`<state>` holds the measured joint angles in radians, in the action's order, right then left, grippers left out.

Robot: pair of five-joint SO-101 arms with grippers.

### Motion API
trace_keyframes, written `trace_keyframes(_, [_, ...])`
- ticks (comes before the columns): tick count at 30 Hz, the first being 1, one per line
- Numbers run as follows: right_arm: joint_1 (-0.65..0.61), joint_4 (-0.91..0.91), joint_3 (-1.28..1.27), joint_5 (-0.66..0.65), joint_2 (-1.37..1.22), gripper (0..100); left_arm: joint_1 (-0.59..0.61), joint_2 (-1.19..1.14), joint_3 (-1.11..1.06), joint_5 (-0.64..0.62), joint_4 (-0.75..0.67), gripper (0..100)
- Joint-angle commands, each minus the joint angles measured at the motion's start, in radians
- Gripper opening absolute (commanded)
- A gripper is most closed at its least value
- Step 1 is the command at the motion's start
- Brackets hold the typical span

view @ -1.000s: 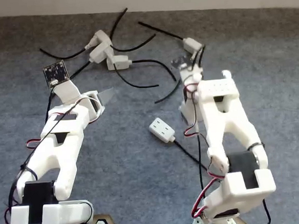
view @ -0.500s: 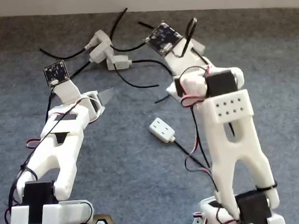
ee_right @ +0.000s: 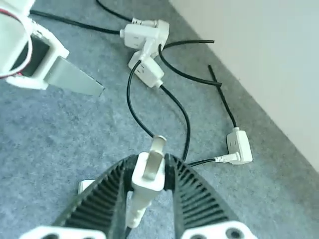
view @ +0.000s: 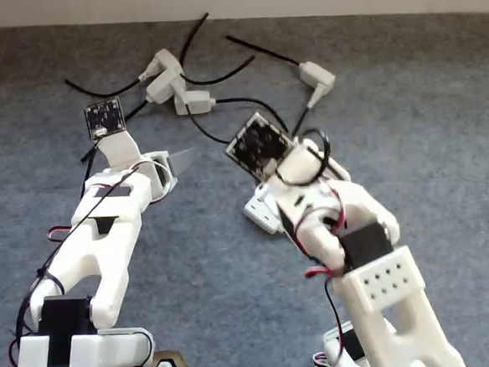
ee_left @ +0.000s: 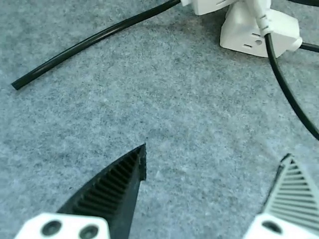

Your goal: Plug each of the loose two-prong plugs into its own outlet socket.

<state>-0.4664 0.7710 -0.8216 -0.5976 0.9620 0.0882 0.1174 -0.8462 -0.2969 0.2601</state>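
While the right gripper (ee_right: 148,162) hangs over the grey carpet (view: 443,136) with its ribbed fingers (ee_right: 107,194) clamped on a white two-prong plug (ee_right: 148,175) on a black cord (ee_right: 128,99), the white outlet block (view: 260,215) lies just beneath that arm. Near the tangle of white plugs (view: 171,89) the left gripper (ee_left: 214,154) hovers, fingers wide apart, holding nothing. Danger from here: the block is loose and may skid when pushed, or the plug may twist in the grip and its prongs miss the slots.

White plug (ee_right: 147,174), black cord (ee_left: 94,40), grey carpet (ee_left: 189,114) — flecked, black ridged fingers (ee_right: 99,204)
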Motion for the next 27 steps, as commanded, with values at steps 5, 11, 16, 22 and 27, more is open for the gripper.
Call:
trace_keyframes(5, [0.002,-0.254,-0.344,-0.043,0.255,1.4,-0.127,0.150,-0.044,0.005,-0.080,40])
trace_keyframes(11, [0.010,-0.469,-0.541,-0.077,0.269,1.4,-0.242,0.332,-0.166,0.006,-0.276,40])
trace_keyframes(16, [0.010,-0.479,-0.559,-0.074,0.269,1.4,-0.268,0.484,-0.259,0.000,-0.388,40])
trace_keyframes(22, [0.008,-0.481,-0.561,-0.074,0.269,1.4,-0.286,0.638,-0.332,-0.002,-0.391,40])
trace_keyframes(27, [0.004,-0.481,-0.558,-0.074,0.268,1.4,-0.394,0.771,-0.441,0.003,-0.390,40])
